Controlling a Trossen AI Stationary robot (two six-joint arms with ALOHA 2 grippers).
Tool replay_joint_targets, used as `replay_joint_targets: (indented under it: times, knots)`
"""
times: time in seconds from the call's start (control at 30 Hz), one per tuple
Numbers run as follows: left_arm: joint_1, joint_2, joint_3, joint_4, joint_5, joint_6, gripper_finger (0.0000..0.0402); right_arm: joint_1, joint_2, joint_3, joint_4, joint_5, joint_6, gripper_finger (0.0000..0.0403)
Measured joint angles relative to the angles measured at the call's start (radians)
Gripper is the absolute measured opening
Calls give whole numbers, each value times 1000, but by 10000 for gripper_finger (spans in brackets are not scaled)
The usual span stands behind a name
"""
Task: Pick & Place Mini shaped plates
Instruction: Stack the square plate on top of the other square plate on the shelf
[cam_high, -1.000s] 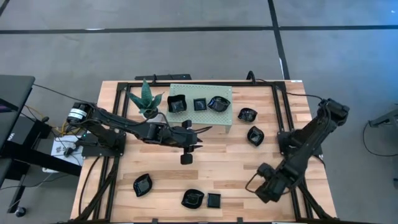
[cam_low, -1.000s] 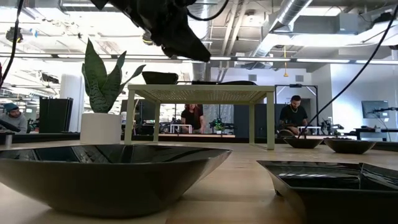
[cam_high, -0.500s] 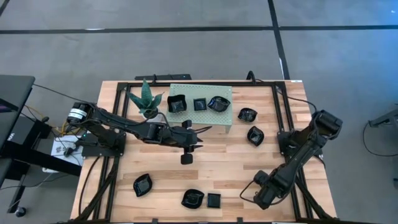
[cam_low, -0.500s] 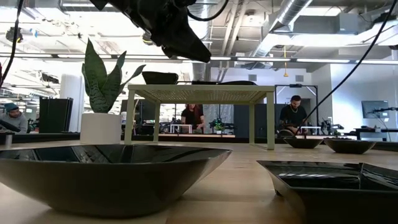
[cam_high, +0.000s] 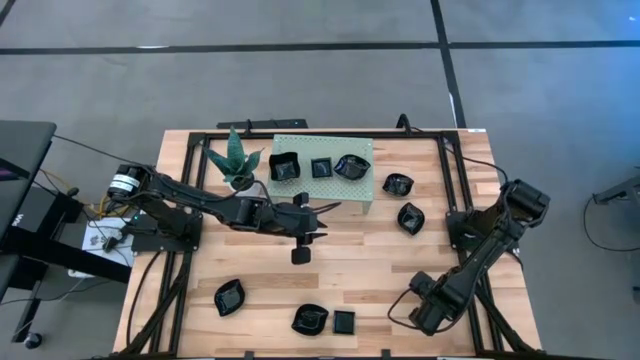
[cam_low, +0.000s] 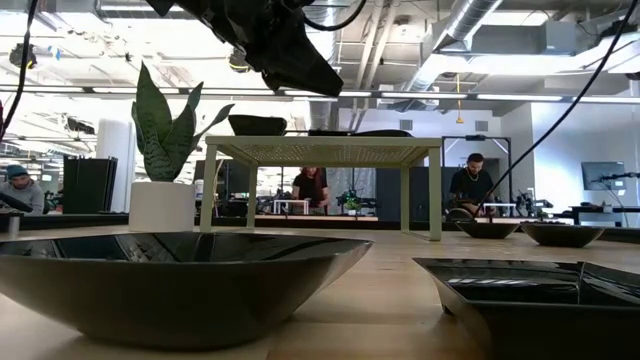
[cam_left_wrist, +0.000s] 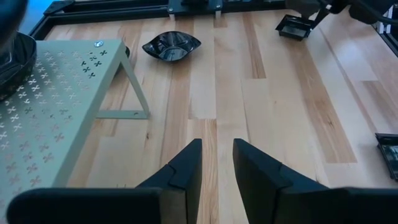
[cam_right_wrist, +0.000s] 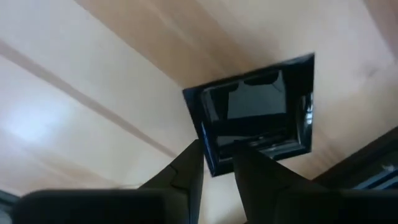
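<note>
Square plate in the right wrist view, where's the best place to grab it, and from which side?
Probably pinch the square plate by its raised rim, on the straight edge nearest the right hand, one finger inside and one outside, coming from above. It lies flat on the table, so nothing fits beneath, and a straight side suits parallel fingers.

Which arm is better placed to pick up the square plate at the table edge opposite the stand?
Right. The right gripper hangs just before the square plate, which shows in its wrist view. The left gripper is mid-table beside the stand, farther away.
</note>
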Motion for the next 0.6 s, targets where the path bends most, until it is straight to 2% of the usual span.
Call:
replay_joint_targets:
  times: [0.2, 0.6]
  knots:
    - [-3, 0, 0, 0, 0, 0, 92, 0, 0, 0, 29, 57, 7, 82]
    - [-2, 0, 0, 10, 0, 0, 92, 1, 0, 4, 28, 38, -19, 82]
